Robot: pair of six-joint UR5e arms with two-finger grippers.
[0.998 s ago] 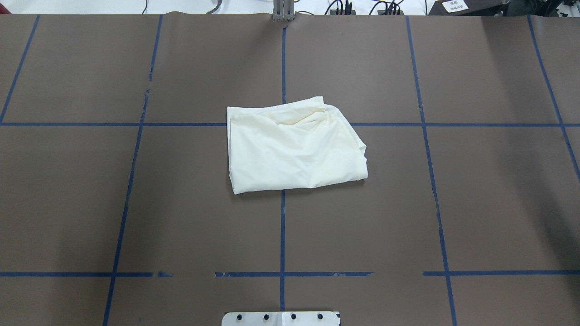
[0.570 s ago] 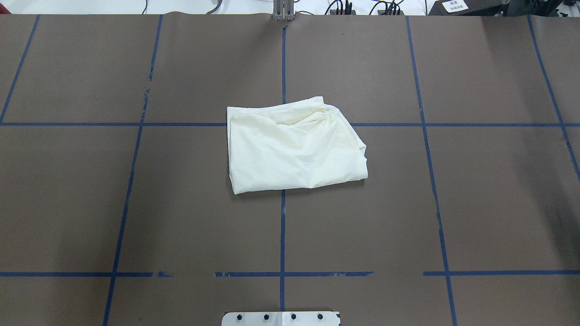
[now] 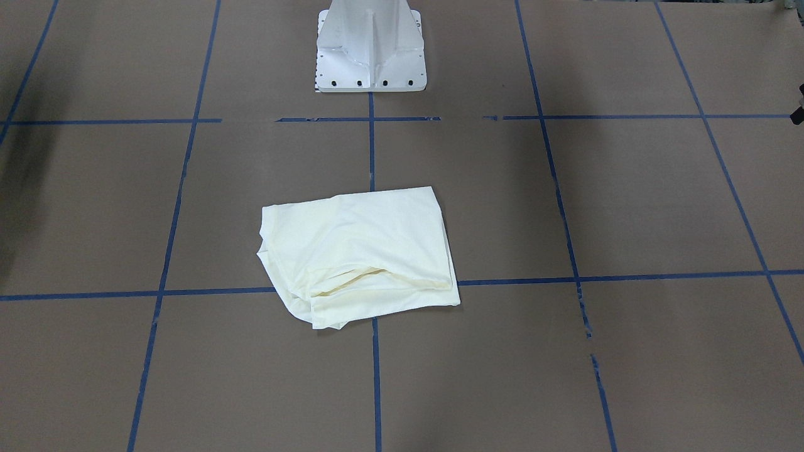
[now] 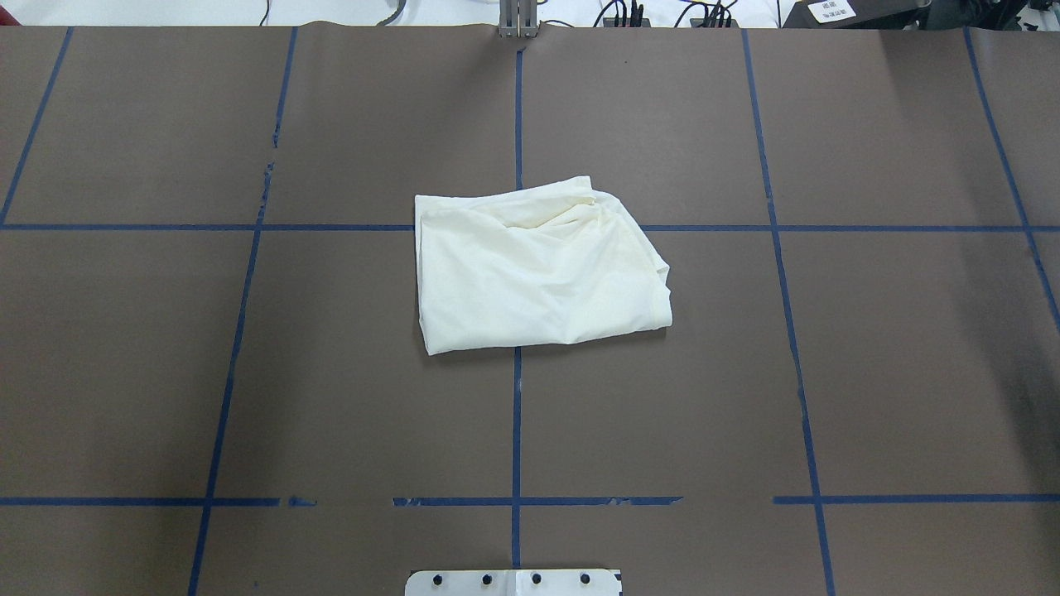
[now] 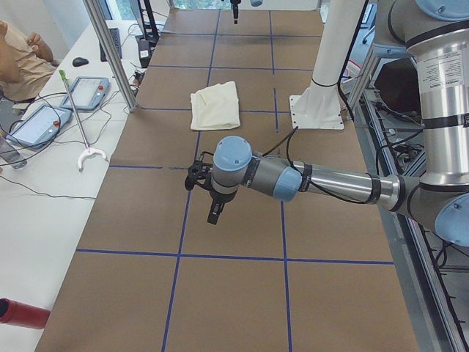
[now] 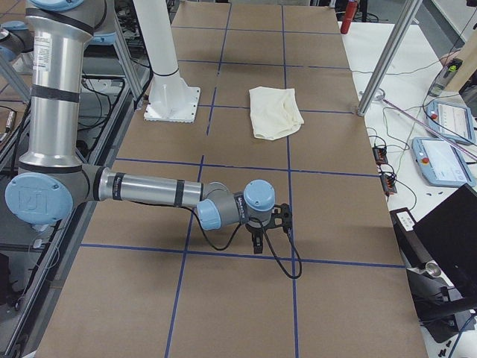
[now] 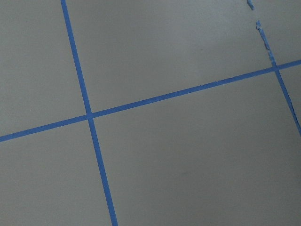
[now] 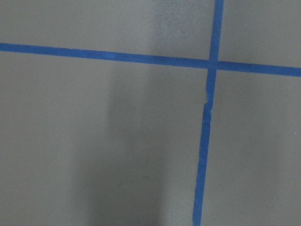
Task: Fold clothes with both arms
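The clothes [image 4: 538,265] are one cream shirt lying folded into a rough rectangle at the middle of the brown table, also seen in the front-facing view [image 3: 358,254]. No print or collar shows. In the left side view my left gripper [image 5: 212,211] hangs high over bare table, well short of the clothes [image 5: 216,105]. The right side view has my right gripper [image 6: 257,237] just as far from the clothes [image 6: 274,112]. Both point down, and I cannot tell whether either is open or shut. Both wrist views hold only table and blue tape.
The white pedestal base [image 3: 370,47] stands at the robot's side of the table. Blue tape lines [image 4: 517,414] grid the brown cover. A side bench holds control tablets [image 5: 40,125] and cables, and a person's arm [image 5: 18,59] shows beside it. A metal post [image 6: 384,63] rises at the table edge.
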